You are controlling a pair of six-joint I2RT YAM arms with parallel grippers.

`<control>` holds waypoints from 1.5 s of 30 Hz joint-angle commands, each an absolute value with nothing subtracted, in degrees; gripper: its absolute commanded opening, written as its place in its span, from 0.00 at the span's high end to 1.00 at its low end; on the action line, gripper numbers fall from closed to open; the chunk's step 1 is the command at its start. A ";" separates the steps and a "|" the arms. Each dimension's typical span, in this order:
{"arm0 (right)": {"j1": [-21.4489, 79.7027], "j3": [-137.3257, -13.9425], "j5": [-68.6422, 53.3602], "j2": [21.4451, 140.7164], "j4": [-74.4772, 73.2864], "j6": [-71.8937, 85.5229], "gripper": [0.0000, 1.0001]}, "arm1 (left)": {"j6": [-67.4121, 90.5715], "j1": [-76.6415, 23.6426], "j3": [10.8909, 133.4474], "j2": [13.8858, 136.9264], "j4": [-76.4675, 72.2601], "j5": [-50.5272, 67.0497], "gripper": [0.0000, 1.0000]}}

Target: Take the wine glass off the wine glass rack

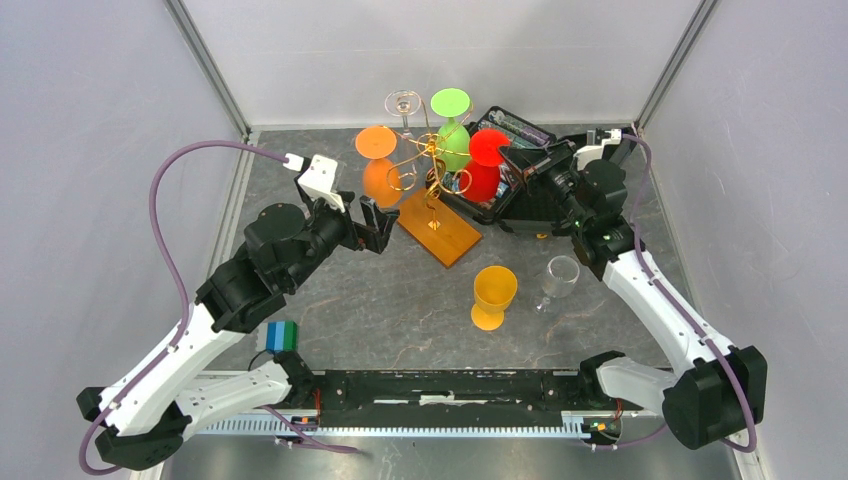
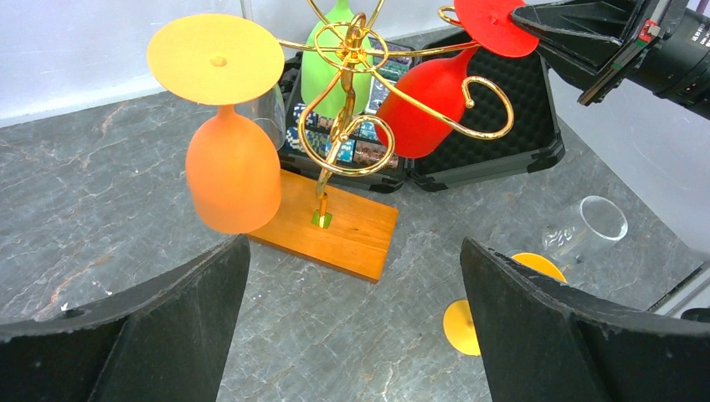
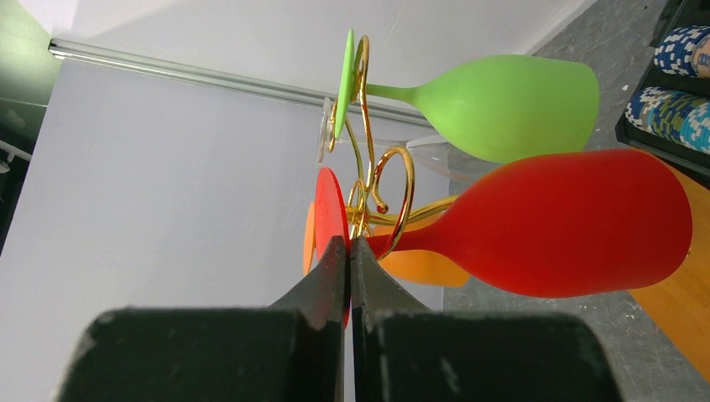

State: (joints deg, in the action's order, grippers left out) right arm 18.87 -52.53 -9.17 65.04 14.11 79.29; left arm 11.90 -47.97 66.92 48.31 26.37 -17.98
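Top view: my right gripper [image 1: 512,160] is at the red glass [image 1: 486,160] hanging on the rack [image 1: 432,170]. A yellow glass [image 1: 493,293] and a clear glass [image 1: 560,277] sit on the table [image 1: 400,300].

Left wrist: my left gripper [image 2: 353,244] gapes wide and empty, near the orange glass [image 2: 233,172].

Right wrist: my fingers [image 3: 331,276] pinch the red foot. The glass is not yet unhooked.

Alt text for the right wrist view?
The right gripper is shut on the flat foot of a red wine glass hanging on the gold wine glass rack. A green glass hangs just beyond it.
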 commanded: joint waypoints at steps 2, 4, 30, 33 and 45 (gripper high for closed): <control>19.78 -54.50 -10.98 66.35 17.39 79.72 1.00 | 10.15 -47.61 66.62 47.97 23.49 -18.37 0.00; 19.78 -55.28 -11.00 67.78 18.82 79.94 1.00 | 10.20 -47.64 66.62 47.99 23.54 -18.47 0.00; 20.55 -69.48 5.01 77.11 15.58 73.99 1.00 | 12.08 -47.64 66.80 48.29 23.63 -16.64 0.00; 20.21 -68.70 8.62 75.61 14.97 72.23 1.00 | 12.74 -47.64 66.81 48.51 23.64 -15.62 0.00; 20.14 -61.22 20.36 57.80 8.03 65.78 1.00 | 17.70 -47.64 67.10 49.41 21.08 -4.56 0.00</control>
